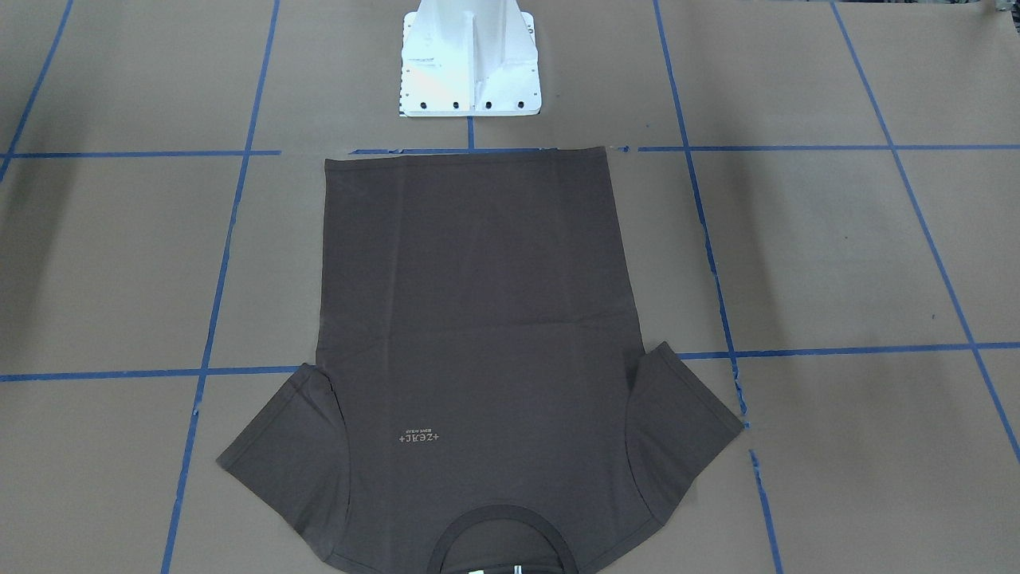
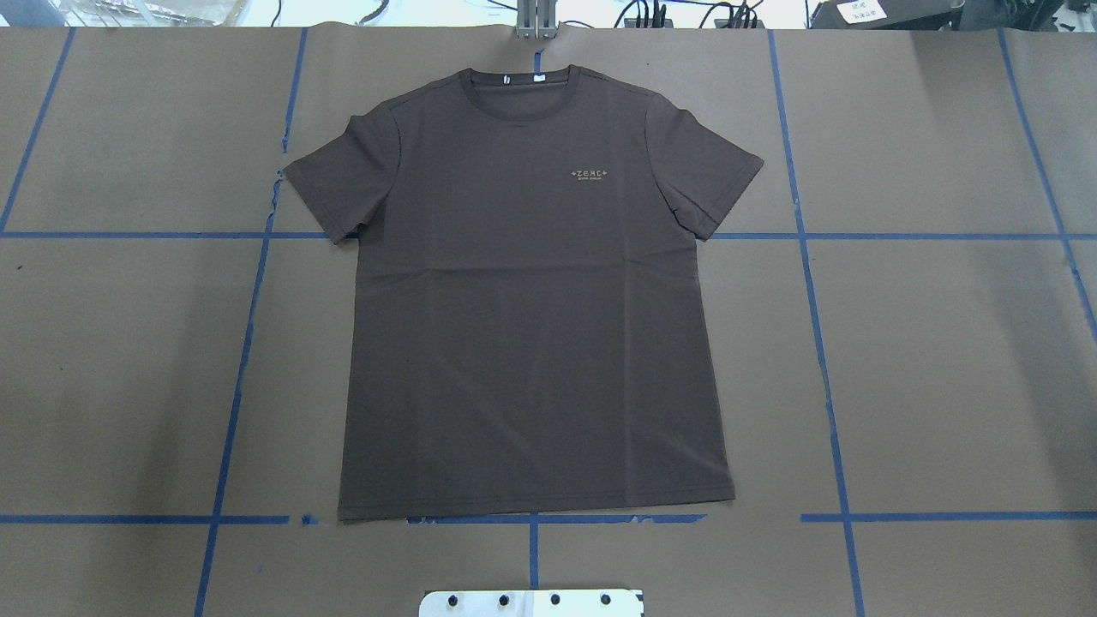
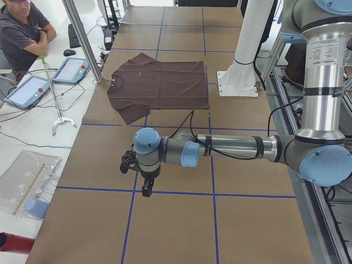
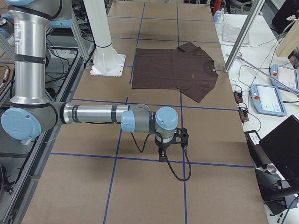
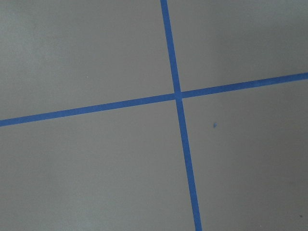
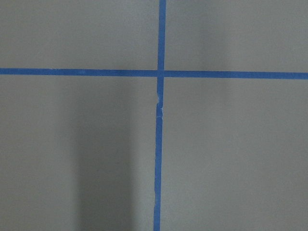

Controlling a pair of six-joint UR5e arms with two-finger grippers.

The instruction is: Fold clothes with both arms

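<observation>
Flat T-shirt (image 2: 531,343) before white pedestal (image 1: 468,72), blue tape grid (image 2: 943,236) around.

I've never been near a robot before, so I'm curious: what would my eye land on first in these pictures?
A dark brown T-shirt lies spread flat, logo side up, in the middle of a table covered in brown paper and gridded with blue tape. Next you would notice the left arm and right arm, silver with light blue joints. Each stretches out low over the paper toward its own end of the table, well clear of the shirt.
</observation>
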